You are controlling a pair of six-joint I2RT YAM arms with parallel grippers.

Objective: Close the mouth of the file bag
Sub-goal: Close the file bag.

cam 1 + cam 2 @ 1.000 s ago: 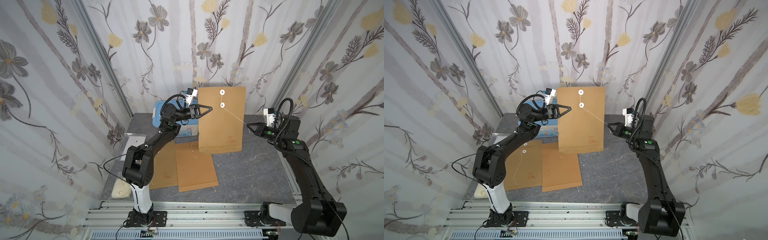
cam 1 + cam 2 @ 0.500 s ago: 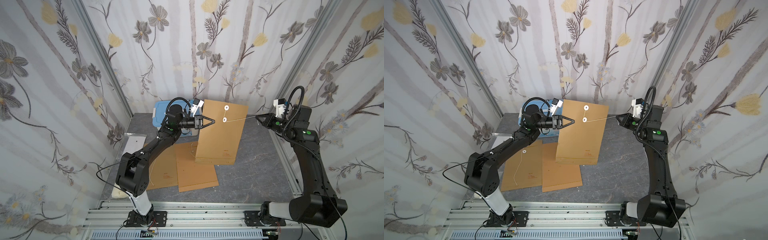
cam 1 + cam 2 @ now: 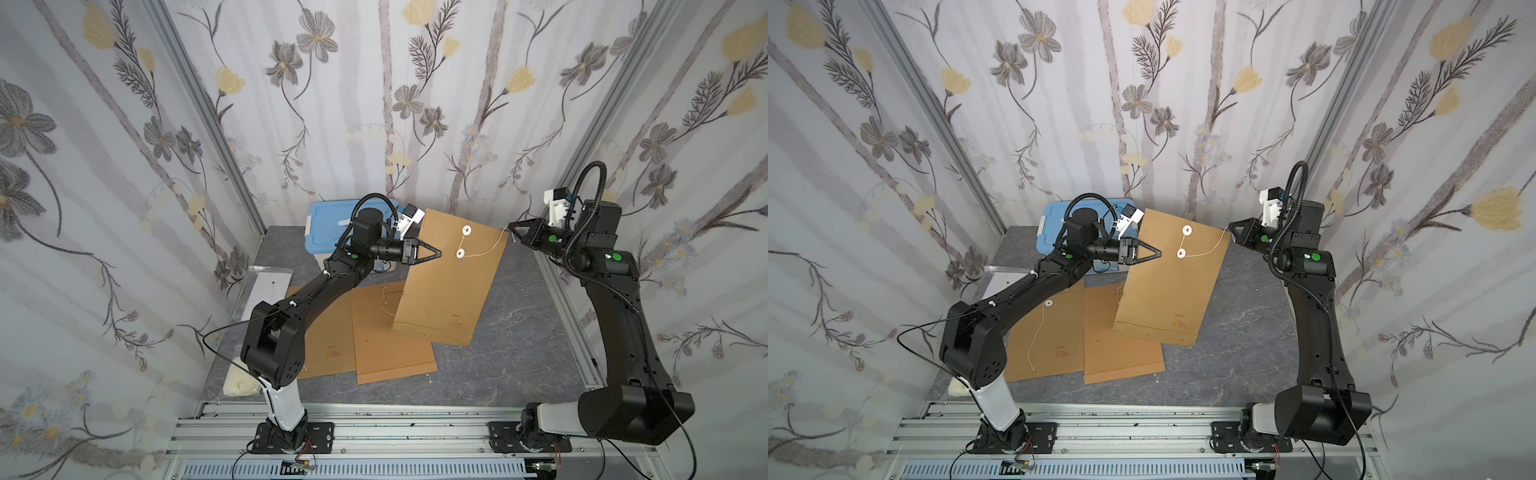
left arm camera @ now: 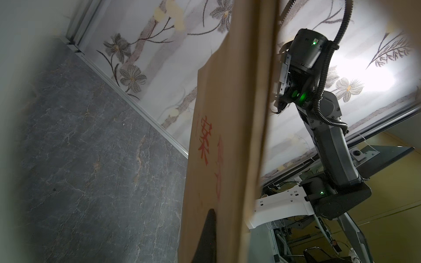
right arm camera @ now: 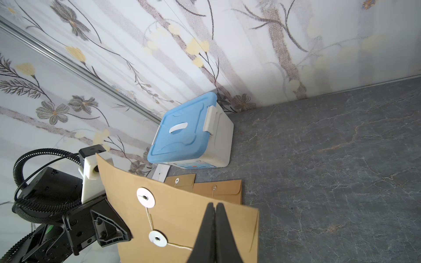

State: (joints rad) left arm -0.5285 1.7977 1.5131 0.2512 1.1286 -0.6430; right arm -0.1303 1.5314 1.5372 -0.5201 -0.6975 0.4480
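Observation:
The file bag (image 3: 449, 291) (image 3: 1167, 291) is a brown paper envelope standing tilted, its lower edge down by the table. My left gripper (image 3: 439, 252) (image 3: 1159, 252) is shut on its left edge near the top; in the left wrist view one dark finger (image 4: 208, 227) lies against the bag (image 4: 218, 136). A thin string (image 3: 486, 251) (image 5: 180, 246) runs from the upper white disc (image 3: 466, 229) (image 5: 145, 197) round the lower disc (image 3: 460, 253) (image 5: 157, 238) and sags across to my right gripper (image 3: 510, 226) (image 3: 1230, 226) (image 5: 214, 205). That gripper is shut on the string's end, just off the bag's right top corner.
A white box with a blue lid (image 3: 332, 226) (image 5: 182, 134) stands at the back left. Two more brown envelopes (image 3: 390, 332) (image 3: 328, 332) lie flat under and left of the bag. A white plastic sleeve (image 3: 266, 286) and a pale lump (image 3: 239, 382) lie along the left wall.
The bag has gone from upright to tilted, its top leaning right. My right gripper rose and moved back with the string, which was taut and now sags. My left gripper came lower and forward.

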